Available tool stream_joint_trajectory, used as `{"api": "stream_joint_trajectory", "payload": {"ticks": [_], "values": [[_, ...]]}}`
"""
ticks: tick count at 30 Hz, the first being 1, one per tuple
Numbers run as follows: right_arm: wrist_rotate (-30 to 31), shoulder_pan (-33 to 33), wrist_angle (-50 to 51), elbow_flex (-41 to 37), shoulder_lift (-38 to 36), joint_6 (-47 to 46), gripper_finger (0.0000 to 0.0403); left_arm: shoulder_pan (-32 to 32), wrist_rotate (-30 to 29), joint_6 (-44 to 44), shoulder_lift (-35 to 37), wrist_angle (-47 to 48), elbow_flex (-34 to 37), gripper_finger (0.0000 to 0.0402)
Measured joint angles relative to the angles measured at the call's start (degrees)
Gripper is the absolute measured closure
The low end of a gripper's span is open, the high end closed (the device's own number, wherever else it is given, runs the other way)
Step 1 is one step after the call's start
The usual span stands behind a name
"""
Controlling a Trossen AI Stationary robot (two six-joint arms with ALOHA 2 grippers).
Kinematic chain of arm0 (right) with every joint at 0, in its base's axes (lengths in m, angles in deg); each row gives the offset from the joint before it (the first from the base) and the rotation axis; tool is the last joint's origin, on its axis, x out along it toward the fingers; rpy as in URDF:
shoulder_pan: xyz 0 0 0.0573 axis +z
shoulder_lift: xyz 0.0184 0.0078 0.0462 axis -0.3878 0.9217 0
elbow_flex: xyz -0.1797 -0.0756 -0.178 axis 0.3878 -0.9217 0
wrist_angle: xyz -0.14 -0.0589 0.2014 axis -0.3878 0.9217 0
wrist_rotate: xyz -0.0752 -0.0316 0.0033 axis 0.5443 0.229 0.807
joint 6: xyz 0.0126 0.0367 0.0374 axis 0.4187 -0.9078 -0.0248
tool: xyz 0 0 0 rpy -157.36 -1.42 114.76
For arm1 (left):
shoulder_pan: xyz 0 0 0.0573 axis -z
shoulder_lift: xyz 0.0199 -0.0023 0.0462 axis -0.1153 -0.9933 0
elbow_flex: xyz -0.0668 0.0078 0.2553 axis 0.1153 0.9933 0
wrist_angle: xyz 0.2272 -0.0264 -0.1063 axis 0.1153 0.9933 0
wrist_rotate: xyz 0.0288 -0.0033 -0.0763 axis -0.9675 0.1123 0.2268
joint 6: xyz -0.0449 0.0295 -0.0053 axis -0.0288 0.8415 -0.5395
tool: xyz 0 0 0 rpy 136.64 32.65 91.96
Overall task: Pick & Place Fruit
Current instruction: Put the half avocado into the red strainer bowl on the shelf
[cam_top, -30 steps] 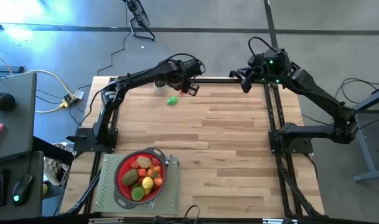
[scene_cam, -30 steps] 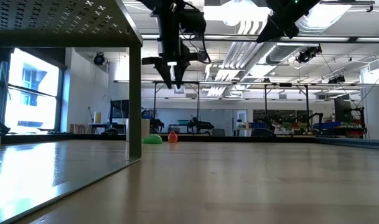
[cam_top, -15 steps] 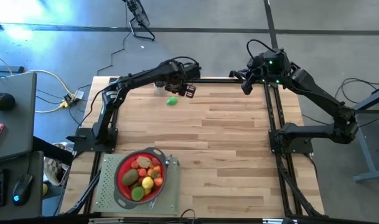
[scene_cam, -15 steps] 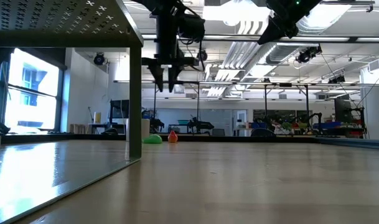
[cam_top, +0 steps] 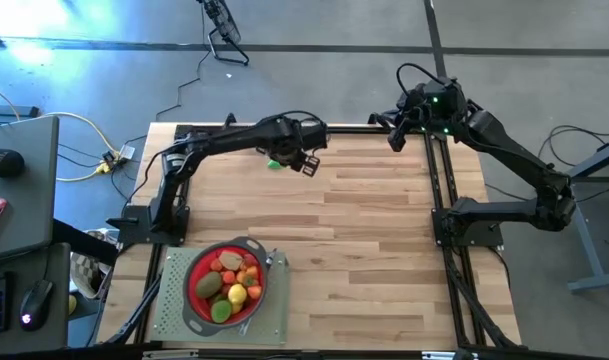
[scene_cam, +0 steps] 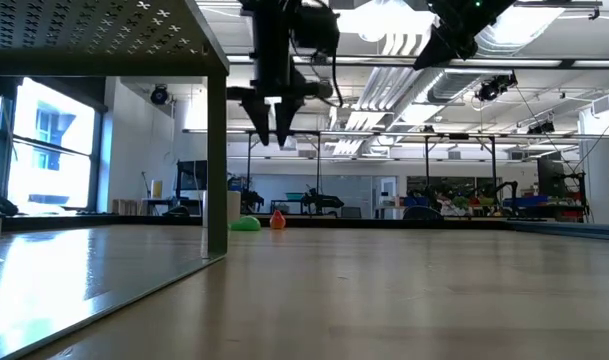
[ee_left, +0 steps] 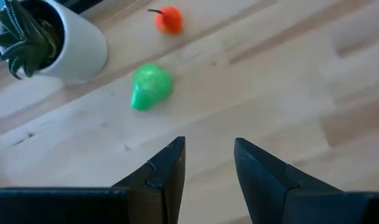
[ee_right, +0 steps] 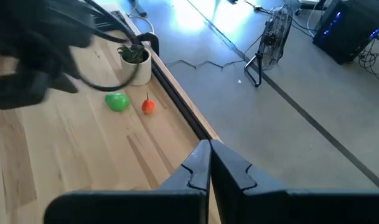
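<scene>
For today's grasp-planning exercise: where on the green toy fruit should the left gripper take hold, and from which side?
Probably from above, across the narrow waist of the green fruit. It lies flat on the table, free on all sides, and the left gripper hangs open above it.

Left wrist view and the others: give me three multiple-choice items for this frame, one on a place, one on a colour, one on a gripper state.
1. Where is the green fruit?
A. in the strainer
B. on the table beside the white plant pot
C. in a gripper

2. What colour is the small fruit beyond it?
A. orange-red
B. blue
C. white

3. How is the left gripper?
A. shut on a fruit
B. open, empty, above the table
C. out of view

Answers: 1 B, it lies on wood by the pot. 2 A, clearly orange-red. 3 B, nothing between its parted fingers.
</scene>
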Motion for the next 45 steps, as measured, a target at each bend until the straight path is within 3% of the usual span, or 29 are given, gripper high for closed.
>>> {"api": "stream_joint_trajectory", "payload": {"ticks": [10, 19, 33, 39, 45], "values": [[0.00, 0.02, -0.09, 0.00, 0.00, 0.02, 0.0400, 7.41, -2.65, 3.26, 3.44, -2.40, 0.13, 0.0270], [0.15, 0.00, -1.21, 0.00, 0.00, -0.38, 0.0400, 8.00, -5.69, 4.71, 4.94, 1.02, 1.68, 0.0270], [0.04, 0.00, -6.50, 0.00, 0.01, -3.62, 0.0400, 5.08, -2.98, 0.00, 28.49, -27.87, 39.79, 0.0371], [0.08, 0.00, -6.68, 0.00, 0.01, -6.60, 0.0400, 2.16, -1.81, 3.67, 34.23, -34.17, 48.22, 0.0389], [0.15, 0.00, -6.64, 0.00, 0.01, -6.70, 0.0400, -2.16, -1.25, 10.43, 35.30, -33.90, 50.62, 0.0390]]}}
